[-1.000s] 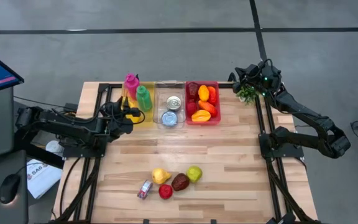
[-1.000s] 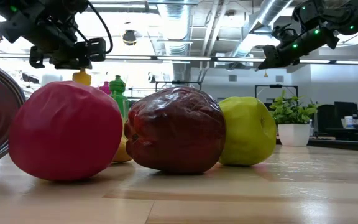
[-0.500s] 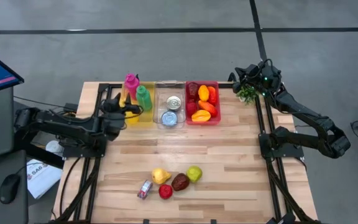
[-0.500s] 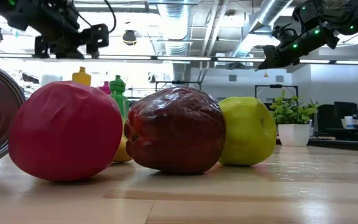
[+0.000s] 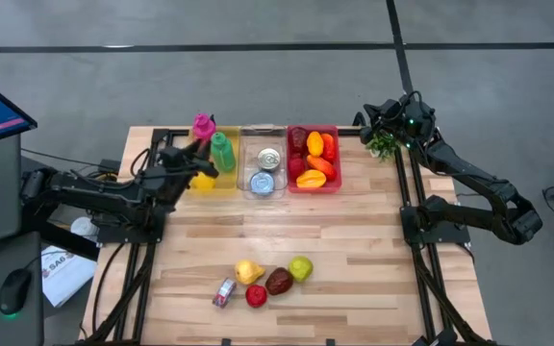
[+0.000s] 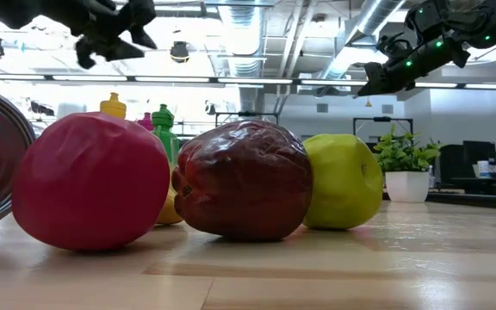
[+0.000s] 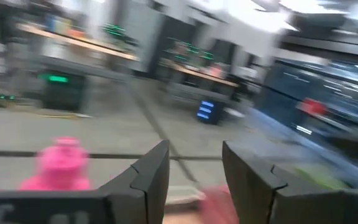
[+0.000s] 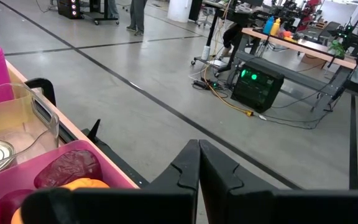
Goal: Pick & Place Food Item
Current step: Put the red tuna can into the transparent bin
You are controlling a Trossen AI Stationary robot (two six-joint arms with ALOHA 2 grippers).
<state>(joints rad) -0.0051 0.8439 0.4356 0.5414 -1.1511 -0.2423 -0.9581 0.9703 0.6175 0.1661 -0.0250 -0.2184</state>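
Inspecting the left gripper (image 5: 198, 154), we found its fingers parted and empty just beside the yellow bottle (image 5: 203, 180), well apart from the loose fruit (image 5: 278, 280).

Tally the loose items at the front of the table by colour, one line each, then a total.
Yellow fruit: 1
Green apple: 1
Dark red apple: 1
Red fruit: 1
Silver can: 1
Total: 5
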